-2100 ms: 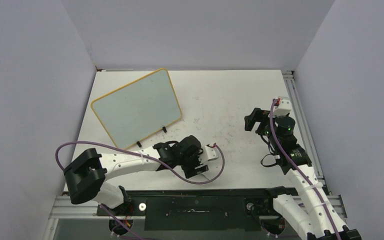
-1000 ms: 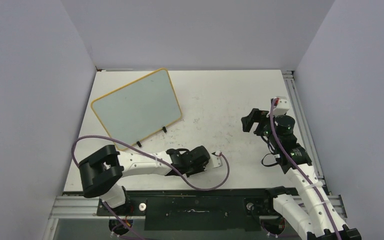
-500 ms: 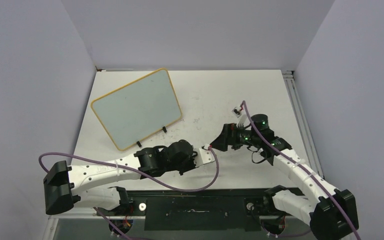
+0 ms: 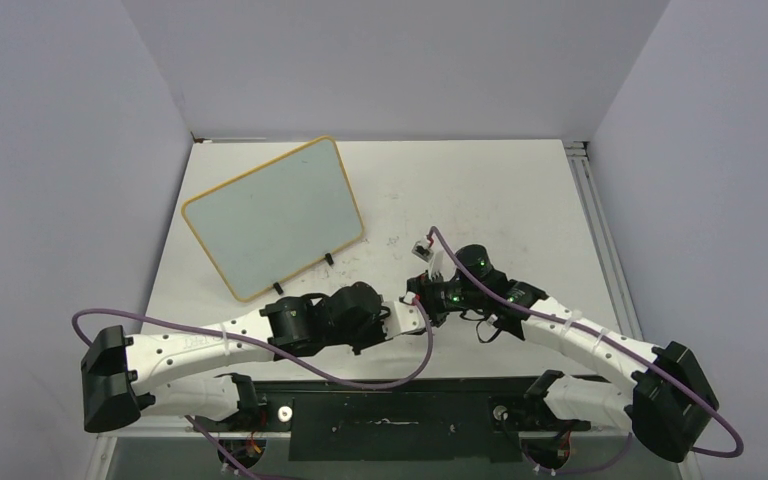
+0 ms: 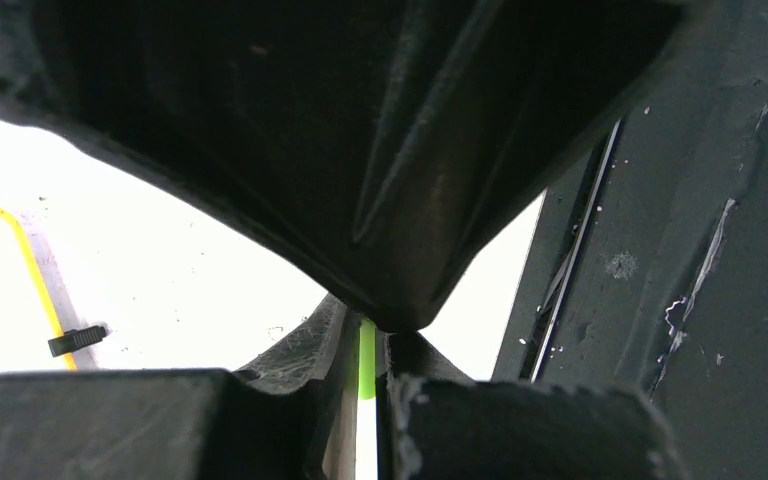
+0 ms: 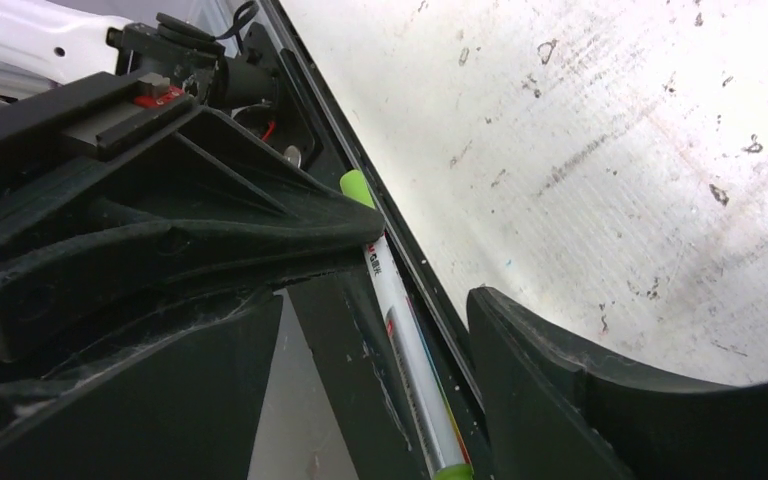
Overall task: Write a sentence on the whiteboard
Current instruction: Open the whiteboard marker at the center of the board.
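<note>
Top external, right gripper (image 4: 426,300) moved to marker (image 6: 399,320)

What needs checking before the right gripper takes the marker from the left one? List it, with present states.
1. Left gripper clamped on the white-barrelled marker with green ends: ok.
2. Marker's barrel lies between the fingers of the right gripper: ok.
3. Right gripper's jaws apart, not yet gripping: ok.
4. Marker's cap off: cannot tell.
5. Large pale grey whiteboard with orange-yellow frame apart from both arms: ok.
6. Whiteboard's face blank, ready for writing: ok.
</note>
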`<move>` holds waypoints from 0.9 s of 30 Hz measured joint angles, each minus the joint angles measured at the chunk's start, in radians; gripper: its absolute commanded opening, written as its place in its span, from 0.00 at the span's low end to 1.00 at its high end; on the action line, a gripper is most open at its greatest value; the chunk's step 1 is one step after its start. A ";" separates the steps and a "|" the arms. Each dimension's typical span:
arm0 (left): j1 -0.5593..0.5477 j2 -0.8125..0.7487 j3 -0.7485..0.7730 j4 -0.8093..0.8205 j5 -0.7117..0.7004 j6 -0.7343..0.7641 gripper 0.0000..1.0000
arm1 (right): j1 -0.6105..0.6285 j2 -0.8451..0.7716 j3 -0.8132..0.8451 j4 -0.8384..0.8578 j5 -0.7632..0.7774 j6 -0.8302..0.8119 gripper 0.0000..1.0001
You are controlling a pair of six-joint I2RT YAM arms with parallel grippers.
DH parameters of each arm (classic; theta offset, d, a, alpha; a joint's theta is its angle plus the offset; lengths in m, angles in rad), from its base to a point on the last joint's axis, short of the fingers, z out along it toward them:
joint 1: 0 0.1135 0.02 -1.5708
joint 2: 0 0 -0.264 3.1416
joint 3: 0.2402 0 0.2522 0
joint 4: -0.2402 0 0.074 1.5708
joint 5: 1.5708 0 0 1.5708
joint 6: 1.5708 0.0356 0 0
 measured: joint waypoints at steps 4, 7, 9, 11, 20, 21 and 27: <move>0.000 0.000 0.000 -0.006 0.001 0.000 0.00 | 0.005 -0.001 -0.026 0.075 0.017 0.042 0.51; 0.000 0.000 0.000 -0.006 0.001 -0.001 0.00 | 0.011 -0.001 -0.040 0.097 0.022 0.063 0.43; 0.000 0.001 0.000 -0.007 0.001 -0.001 0.00 | 0.013 -0.001 -0.044 0.105 0.025 0.067 0.41; 0.000 0.001 0.000 -0.007 0.000 -0.001 0.00 | 0.016 -0.001 -0.044 0.109 0.026 0.070 0.37; 0.000 0.001 0.000 -0.007 0.001 0.002 0.00 | 0.017 -0.001 -0.044 0.111 0.028 0.063 0.24; 0.000 0.001 0.000 -0.007 0.001 0.002 0.00 | 0.017 -0.001 -0.044 0.111 0.028 0.060 0.22; -0.002 0.001 0.000 -0.011 0.000 0.006 0.00 | 0.017 -0.001 -0.044 0.105 0.027 0.046 0.06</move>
